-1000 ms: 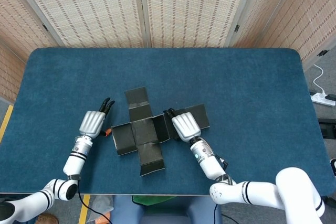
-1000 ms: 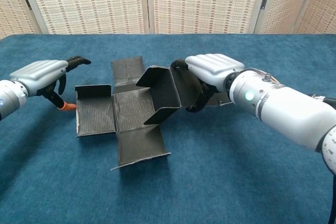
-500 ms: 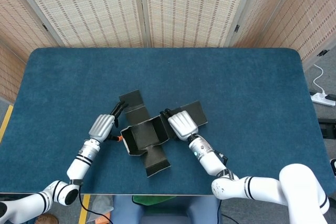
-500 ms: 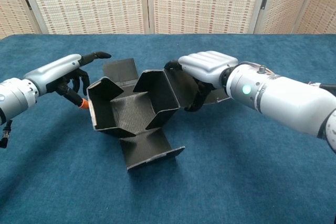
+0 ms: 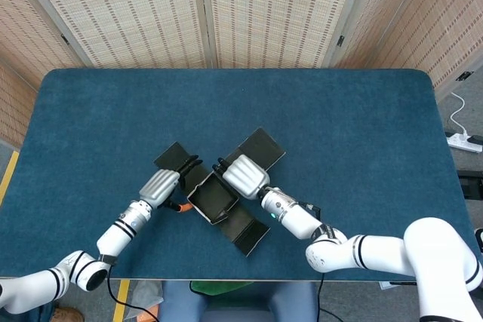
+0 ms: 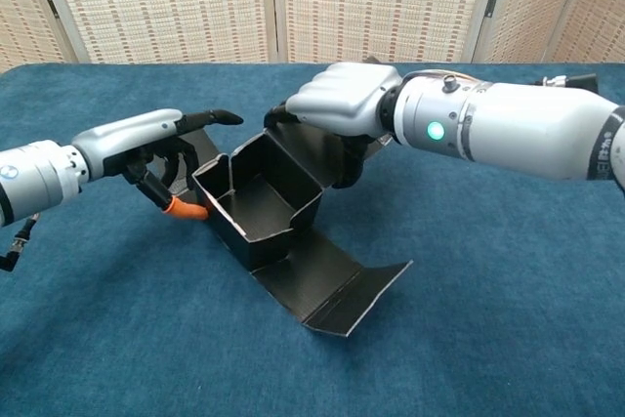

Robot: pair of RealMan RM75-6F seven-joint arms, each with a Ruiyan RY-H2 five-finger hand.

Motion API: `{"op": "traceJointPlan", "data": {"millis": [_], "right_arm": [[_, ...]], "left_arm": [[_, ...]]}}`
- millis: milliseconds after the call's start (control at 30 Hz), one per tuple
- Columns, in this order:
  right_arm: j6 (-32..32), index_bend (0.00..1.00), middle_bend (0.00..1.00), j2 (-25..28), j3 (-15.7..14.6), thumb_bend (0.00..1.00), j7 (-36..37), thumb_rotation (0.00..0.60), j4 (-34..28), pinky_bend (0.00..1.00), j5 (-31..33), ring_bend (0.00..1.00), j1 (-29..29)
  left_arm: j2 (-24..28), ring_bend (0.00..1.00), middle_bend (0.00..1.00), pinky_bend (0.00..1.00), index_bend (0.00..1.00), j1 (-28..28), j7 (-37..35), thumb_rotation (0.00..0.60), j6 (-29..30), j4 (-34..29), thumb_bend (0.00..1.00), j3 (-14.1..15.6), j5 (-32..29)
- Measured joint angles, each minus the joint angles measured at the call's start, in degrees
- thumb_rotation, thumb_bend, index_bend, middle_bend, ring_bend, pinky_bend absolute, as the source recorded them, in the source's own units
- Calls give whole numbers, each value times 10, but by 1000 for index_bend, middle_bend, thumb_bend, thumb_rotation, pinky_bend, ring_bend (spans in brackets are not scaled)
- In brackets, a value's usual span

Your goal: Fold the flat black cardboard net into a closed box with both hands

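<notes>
The black cardboard net (image 5: 213,197) (image 6: 259,198) is half folded in the middle of the table, its side walls standing as an open tray. One long flap (image 5: 250,231) (image 6: 337,285) lies flat toward me, and two more flaps (image 5: 175,157) (image 5: 260,146) lie flat at the back. My left hand (image 5: 161,184) (image 6: 154,137) is beside the left wall with fingers stretched out, and its orange-tipped thumb (image 6: 183,208) touches that wall. My right hand (image 5: 241,173) (image 6: 337,100) is curled over the top of the right wall and holds it upright.
The blue table (image 5: 362,126) (image 6: 508,280) stretches all around the net. Woven screens (image 5: 264,13) stand behind the far edge. A white power strip (image 5: 462,141) lies on the floor at the right.
The net has turned and slid toward the right front. Its side walls have risen from a shallow fold into an upright tray. Both hands have closed in against the walls.
</notes>
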Motion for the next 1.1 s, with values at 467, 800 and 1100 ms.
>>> {"op": "traceJointPlan", "data": {"millis": [467, 800, 1100], "right_arm": [[-24, 329, 359, 14, -23, 304, 87, 600, 43, 1000, -145, 776, 29], [-19, 329, 329, -6, -25, 304, 151, 600, 90, 1000, -197, 776, 38], [-10, 10, 98, -31, -22, 299, 170, 600, 127, 1000, -214, 754, 41]], "left_arm": [[37, 515, 0, 647, 0, -46, -204, 600, -90, -7, 205, 31, 30], [31, 517, 91, 630, 89, -74, -384, 600, -103, 25, 205, 69, 77], [9, 560, 306, 635, 321, -77, -438, 600, -89, 63, 206, 86, 73]]}}
